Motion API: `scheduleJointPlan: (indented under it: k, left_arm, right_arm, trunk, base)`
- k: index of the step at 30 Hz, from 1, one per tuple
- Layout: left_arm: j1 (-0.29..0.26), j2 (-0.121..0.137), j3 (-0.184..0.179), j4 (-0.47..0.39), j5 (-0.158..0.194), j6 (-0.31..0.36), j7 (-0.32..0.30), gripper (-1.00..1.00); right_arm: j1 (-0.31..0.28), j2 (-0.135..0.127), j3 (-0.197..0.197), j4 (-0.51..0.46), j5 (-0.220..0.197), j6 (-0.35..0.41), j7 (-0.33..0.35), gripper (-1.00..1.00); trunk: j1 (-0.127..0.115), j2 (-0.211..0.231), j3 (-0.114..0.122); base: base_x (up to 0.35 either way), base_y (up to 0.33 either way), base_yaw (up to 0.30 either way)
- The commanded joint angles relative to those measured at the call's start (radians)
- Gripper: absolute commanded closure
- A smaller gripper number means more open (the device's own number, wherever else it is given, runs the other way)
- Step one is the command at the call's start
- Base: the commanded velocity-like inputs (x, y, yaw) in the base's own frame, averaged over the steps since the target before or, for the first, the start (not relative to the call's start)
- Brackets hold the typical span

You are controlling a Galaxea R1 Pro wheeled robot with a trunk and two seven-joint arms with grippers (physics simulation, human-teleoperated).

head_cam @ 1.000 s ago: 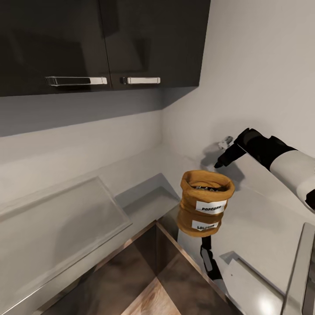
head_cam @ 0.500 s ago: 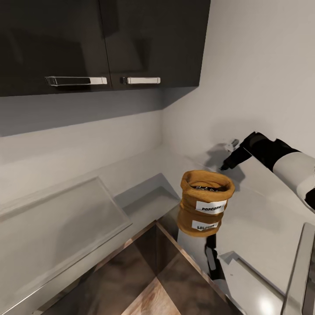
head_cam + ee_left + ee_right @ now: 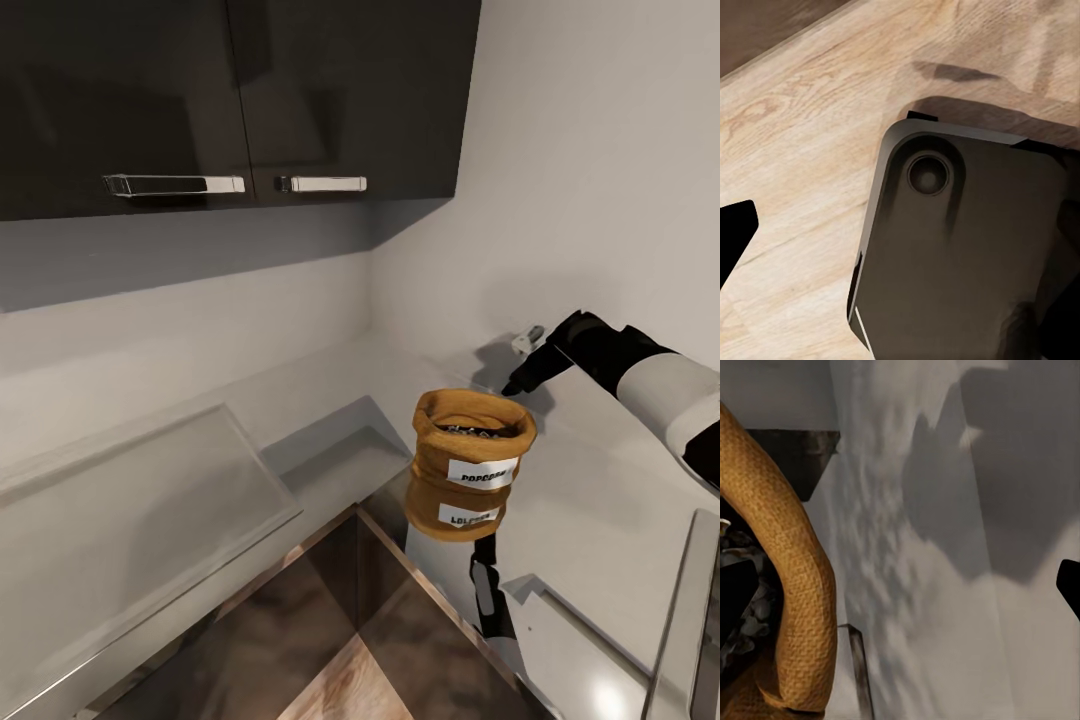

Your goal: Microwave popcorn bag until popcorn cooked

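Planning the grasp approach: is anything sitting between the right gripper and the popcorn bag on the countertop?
Nothing visible does. In the head view the right gripper hangs just behind the popcorn bag, with bare countertop between them. The right wrist view shows the bag's rolled rim close by, unobstructed.

The popcorn bag (image 3: 474, 440) is coloured tan-orange, with a fine woven texture seen on its rolled rim (image 3: 795, 607) in the right wrist view, and a white label (image 3: 482, 472) is printed with dark letters. Dark and pale specks of popcorn (image 3: 474, 430) are seen in its mouth. The countertop (image 3: 590, 500) is rendered glossy pale grey-white, and the bag's orange is mirrored in it. The wall cabinets (image 3: 230, 100) are finished in glossy near-black, with silver handles (image 3: 175, 185). The walls (image 3: 580, 170) are shown in plain light grey. The right arm (image 3: 640, 380) is coloured black and white. A pale wood-grain floor (image 3: 802, 150) and a dark grey panel (image 3: 960, 255) are shown in the left wrist view.
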Motion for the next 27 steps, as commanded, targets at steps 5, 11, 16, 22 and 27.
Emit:
scheduleJointPlan:
  k: [5,11,16,22,27]
  left_arm:
    - [0.000,0.000,0.003,0.000,0.001,-0.003,0.000,-1.00]
    - [0.000,0.000,0.003,0.000,0.001,-0.003,0.000,-1.00]
    - [0.000,0.000,0.003,0.000,0.001,-0.003,0.000,-1.00]
    - [0.000,0.000,0.002,-0.001,0.001,-0.004,0.000,-1.00]
    - [0.000,0.000,0.002,-0.001,0.001,-0.004,0.000,-1.00]
  right_arm:
    - [0.001,-0.001,0.008,-0.003,-0.010,0.008,-0.002,-1.00]
    - [0.001,0.003,0.007,-0.003,-0.010,0.008,-0.001,-1.00]
    - [0.005,0.004,0.006,-0.003,-0.011,0.006,-0.001,-1.00]
    - [0.032,0.003,0.006,-0.001,-0.014,-0.025,-0.001,-1.00]
    - [0.053,0.005,0.007,-0.001,-0.013,-0.030,-0.002,-1.00]
  trunk:
    - [0.000,-0.001,-0.001]
    - [0.000,-0.001,-0.001]
    - [0.000,-0.001,-0.001]
    - [0.000,-0.001,-0.001]
    - [0.000,-0.001,-0.001]
  base:
    - [0.000,0.000,0.000]
    - [0.000,0.000,0.000]
    - [0.000,0.000,0.000]
    - [0.000,0.000,0.000]
    - [0.000,0.000,0.000]
